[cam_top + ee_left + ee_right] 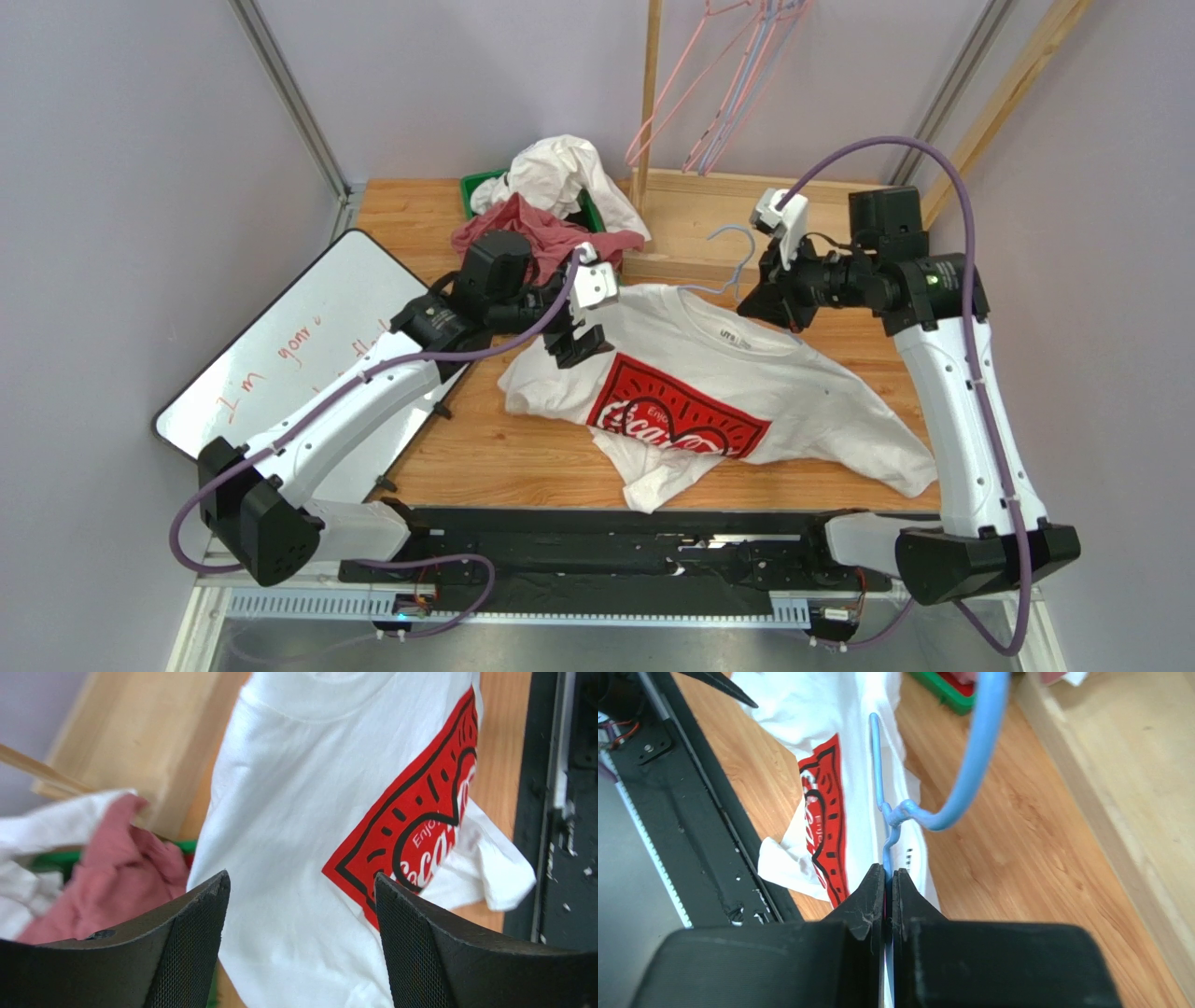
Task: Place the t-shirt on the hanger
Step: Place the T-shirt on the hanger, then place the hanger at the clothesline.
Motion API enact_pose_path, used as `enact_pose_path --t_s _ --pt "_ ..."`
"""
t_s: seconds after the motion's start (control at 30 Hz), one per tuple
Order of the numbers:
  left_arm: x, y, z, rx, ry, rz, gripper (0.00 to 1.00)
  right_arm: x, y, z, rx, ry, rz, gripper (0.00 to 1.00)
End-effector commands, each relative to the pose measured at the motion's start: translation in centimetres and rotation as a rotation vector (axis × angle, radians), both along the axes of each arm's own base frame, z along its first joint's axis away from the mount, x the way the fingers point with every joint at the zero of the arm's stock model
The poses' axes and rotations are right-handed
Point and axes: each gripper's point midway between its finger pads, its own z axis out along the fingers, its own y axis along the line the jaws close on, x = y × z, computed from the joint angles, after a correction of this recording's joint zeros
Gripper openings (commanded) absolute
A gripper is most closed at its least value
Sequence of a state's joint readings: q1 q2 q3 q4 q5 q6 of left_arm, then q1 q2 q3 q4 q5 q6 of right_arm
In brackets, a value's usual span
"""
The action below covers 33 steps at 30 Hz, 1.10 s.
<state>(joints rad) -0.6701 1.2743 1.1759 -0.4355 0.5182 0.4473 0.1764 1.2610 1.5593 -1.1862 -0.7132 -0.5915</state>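
Note:
The white t-shirt with the red chest print hangs on a hanger over the wooden table, collar toward the back. It also shows in the left wrist view and the right wrist view. My right gripper is shut on the pale blue hanger and holds it in the shirt's collar; in the right wrist view its jaws clamp the blue wire below the hook. My left gripper is open and empty above the shirt's left shoulder.
A pile of white and pink-red clothes sits in a green bin at the back. Pink and lavender hangers hang on a wooden rack. A whiteboard lies at the left. A black rail runs along the front.

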Motion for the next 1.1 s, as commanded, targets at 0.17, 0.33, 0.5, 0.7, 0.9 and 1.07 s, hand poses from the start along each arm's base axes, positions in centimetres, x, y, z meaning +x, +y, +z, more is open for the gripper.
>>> enact_pose_path --t_s 0.17,0.33,0.5,0.7,0.9,1.07 --pt "3.0 -5.8 9.8 -0.202 -0.241 -0.085 0.81 -2.1 -5.4 3.6 -0.069 -0.057 -0.388 0.00" --pt "2.2 -6.3 9.5 -0.222 -0.202 -0.119 0.81 -2.9 -10.2 3.7 -0.178 -0.068 -0.631 0.00" --pt "1.2 -5.7 9.1 -0.228 -0.165 -0.117 0.81 -2.5 -13.4 4.7 -0.245 -0.102 -0.780 0.00" --pt "0.2 -4.9 9.5 -0.240 -0.151 -0.110 0.81 3.0 -16.6 10.0 -0.208 -0.179 -0.903 0.00" --pt "-0.5 -4.0 9.5 -0.244 -0.148 -0.087 0.81 9.8 -20.2 16.8 -0.120 -0.351 -0.965 0.00" --pt "-1.1 -3.5 9.1 -0.254 -0.123 -0.073 0.81 14.4 -22.7 20.9 -0.044 -0.546 -0.986 0.00"
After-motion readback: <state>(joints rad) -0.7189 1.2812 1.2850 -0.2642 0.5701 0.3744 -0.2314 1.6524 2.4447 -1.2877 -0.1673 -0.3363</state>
